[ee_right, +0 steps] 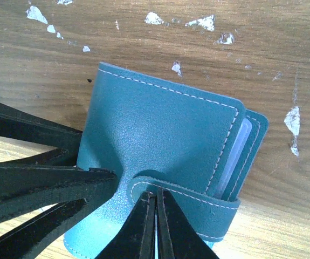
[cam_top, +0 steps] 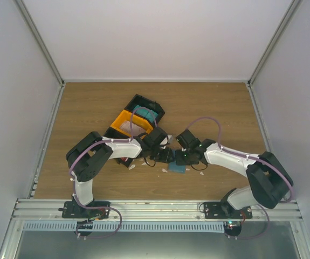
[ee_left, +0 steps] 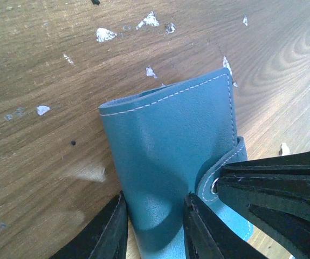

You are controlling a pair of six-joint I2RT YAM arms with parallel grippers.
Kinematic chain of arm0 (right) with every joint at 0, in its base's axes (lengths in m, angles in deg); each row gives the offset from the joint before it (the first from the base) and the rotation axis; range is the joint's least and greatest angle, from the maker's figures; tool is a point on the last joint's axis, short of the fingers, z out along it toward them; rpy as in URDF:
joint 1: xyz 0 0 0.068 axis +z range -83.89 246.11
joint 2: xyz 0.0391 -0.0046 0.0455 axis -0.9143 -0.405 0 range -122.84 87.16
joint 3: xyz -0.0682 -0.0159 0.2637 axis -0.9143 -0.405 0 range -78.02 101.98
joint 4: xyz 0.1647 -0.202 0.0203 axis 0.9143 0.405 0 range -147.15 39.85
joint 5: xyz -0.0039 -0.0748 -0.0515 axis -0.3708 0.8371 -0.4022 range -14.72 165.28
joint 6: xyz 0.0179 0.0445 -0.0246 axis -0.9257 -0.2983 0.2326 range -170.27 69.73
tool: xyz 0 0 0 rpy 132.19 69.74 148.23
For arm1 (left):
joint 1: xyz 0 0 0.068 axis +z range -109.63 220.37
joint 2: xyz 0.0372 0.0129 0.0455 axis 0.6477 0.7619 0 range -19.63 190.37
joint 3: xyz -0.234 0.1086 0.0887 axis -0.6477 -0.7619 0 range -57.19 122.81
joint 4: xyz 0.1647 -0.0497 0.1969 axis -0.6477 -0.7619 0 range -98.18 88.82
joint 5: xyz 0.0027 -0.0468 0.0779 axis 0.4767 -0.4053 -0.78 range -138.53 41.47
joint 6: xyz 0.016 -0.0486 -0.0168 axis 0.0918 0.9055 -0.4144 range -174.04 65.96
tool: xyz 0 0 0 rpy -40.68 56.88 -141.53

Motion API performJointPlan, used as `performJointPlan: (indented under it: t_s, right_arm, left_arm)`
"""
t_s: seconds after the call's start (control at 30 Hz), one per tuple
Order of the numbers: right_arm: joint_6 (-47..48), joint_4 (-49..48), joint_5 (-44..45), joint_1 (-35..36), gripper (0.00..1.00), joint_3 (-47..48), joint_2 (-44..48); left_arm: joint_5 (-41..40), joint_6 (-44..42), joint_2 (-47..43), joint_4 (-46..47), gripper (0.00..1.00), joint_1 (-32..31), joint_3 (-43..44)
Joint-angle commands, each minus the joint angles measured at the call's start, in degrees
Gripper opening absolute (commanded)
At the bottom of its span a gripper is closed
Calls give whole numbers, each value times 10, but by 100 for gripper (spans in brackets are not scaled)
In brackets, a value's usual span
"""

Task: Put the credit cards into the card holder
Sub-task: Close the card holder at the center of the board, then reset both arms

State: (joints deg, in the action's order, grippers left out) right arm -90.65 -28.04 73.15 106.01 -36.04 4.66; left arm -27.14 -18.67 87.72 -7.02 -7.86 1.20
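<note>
Wooden surface (cam_top: 208,108), white walls around it, white scraps (ee_right: 153,18) scattered about. Card holder (ee_right: 160,129) lies folded closed on the surface near the front centre, between the two arms, well apart from the black-and-orange bin (cam_top: 123,117). A teal item sits in that bin. Left end effector (ee_left: 155,202) is part open at the card holder's left edge, one finger over the cover and the other just off that edge. Right end effector (ee_right: 156,194) is clenched tight, with its tips down on the side tab (ee_right: 187,197), which wraps across the cover. Pale inner sleeves show at the holder's open edge.
</note>
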Motion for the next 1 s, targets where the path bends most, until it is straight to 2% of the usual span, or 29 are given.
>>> performJointPlan:
  t_s: [0.0, 0.2, 0.37, 0.5, 0.7, 0.83, 0.87, 0.97]
  right_arm:
    - [0, 31, 10, 4, 3, -33, -61]
    - [-4, 43, 39, 7, 2, -36, -83]
    - [-10, 61, 60, 7, 3, 4, -12]
    - [-15, 81, 94, 7, 13, 55, 61]
    - [-4, 116, 145, 7, 20, 102, 150]
    - [-6, 169, 212, 7, 32, 128, 204]
    - [-6, 179, 226, 7, 35, 133, 219]
    - [25, 180, 243, 7, 47, 138, 287]
  left_arm:
    - [-6, -8, 1, 7, 32, -1, -4]
    - [-13, -5, -4, 6, 32, -1, -5]
    - [-28, -3, -28, 4, 32, -1, -5]
    - [-48, -11, -66, -3, 36, 0, -2]
    - [-91, -54, -152, -44, 52, 0, 14]
    - [-132, -76, -237, -73, 64, 0, 9]
    - [-142, -82, -260, -80, 69, 0, 7]
    - [-179, -110, -337, -94, 93, 0, -4]
